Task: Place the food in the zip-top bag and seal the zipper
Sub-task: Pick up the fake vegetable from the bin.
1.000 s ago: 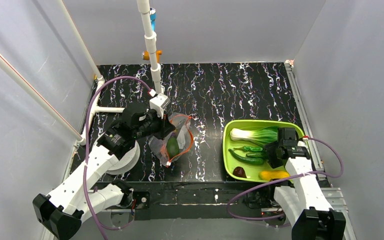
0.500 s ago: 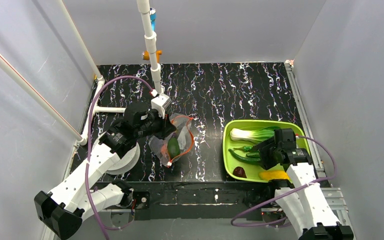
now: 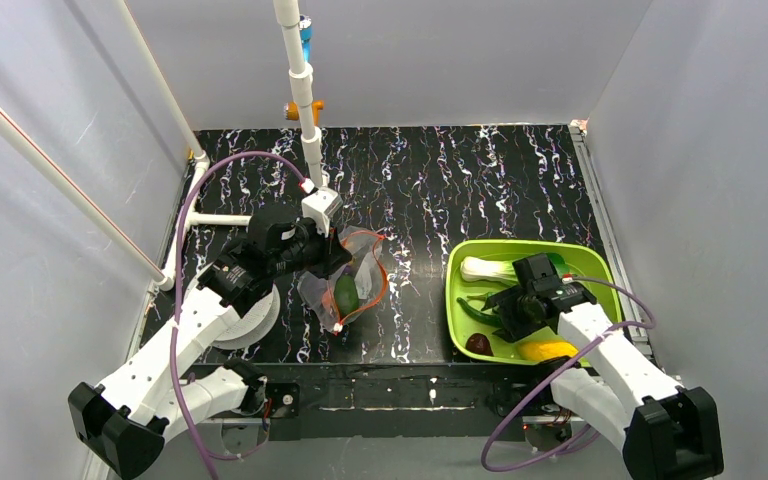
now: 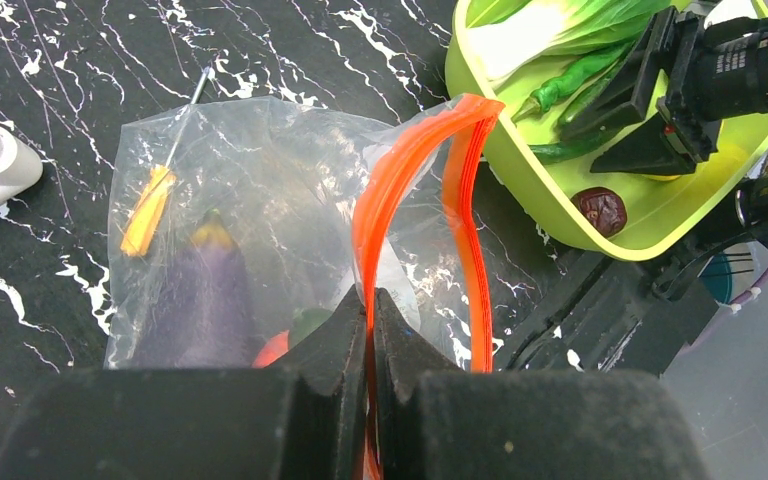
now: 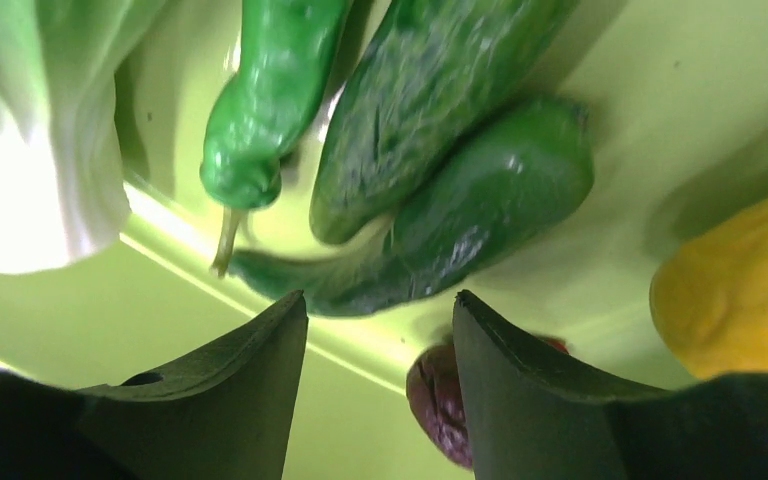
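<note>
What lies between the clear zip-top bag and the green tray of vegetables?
Nothing: in the top view only bare black marbled table separates the zip-top bag from the green tray.

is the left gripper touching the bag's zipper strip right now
Touching. The left wrist view shows the left gripper shut on the red-orange zipper, with the strip pinched between its two fingers.

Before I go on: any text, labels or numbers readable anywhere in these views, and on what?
Nothing legible.
Tiny white print on the black housing at the right arm's wrist: too blurred to read.
No print shows on the crinkly clear plastic bag or the lime-green plastic tray.
</note>
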Motion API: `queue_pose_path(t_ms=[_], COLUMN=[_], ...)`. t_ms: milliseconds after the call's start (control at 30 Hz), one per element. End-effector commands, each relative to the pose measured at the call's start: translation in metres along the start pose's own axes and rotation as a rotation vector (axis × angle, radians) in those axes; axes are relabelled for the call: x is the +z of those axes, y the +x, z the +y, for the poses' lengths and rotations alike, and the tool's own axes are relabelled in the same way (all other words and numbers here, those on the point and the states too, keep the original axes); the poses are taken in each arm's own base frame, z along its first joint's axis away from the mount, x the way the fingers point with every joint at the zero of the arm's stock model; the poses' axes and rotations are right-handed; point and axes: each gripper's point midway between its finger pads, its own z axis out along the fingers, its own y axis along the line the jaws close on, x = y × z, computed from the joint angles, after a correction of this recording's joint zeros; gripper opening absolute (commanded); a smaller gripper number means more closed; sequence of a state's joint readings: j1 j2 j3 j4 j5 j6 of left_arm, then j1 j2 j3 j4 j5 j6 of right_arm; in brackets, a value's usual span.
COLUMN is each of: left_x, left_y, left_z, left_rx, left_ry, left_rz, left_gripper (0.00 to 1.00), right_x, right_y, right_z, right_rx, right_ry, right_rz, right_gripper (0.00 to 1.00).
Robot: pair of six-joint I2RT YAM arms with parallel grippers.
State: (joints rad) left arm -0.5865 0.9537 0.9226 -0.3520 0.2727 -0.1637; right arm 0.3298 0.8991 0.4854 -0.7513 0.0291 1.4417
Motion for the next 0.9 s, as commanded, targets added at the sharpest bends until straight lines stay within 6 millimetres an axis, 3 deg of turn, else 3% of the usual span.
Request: queue_pose_path(t_ms=[0, 267, 400, 733, 800, 867], left_x=[-0.006, -0.007, -0.006, -0.004, -0.004, -0.003], left_y=[-0.006, -0.006, -0.006, -0.004, -0.004, -0.004], left_z=[-0.001, -0.003, -0.003, -0.003, -0.002, -0.002], left_rx=[0.02, 0.021, 0.019, 0.015, 0.015, 0.014], left_ry=[-0.005, 0.002, 0.002, 0.007, 0.003, 0.004], left_rz=[-0.025, -0.026, -0.022, -0.009, -0.012, -0.012], left_gripper=[0.0, 0.0, 0.0, 0.0, 0.0, 0.0], right_x=[0.016, 0.029, 0.028, -0.03, -0.04, -0.05], right_y=[-0.02, -0.02, -0.016, -0.033, -0.035, -0.031], right_z=[0.011, 0.006, 0.002, 0.011, 0.023, 0.049], right_rx=[0.084, 0.042, 0.029, 0.026, -0.007, -0.147], right_ry=[-0.017, 0.119, 0.135, -0.085, -0.196, -0.364], right_rz=[-0.108, -0.093, -0.074, -0.199, -0.218, -0.223], right_gripper=[0.62, 0.6, 0.41, 0.24, 0.21, 0.19])
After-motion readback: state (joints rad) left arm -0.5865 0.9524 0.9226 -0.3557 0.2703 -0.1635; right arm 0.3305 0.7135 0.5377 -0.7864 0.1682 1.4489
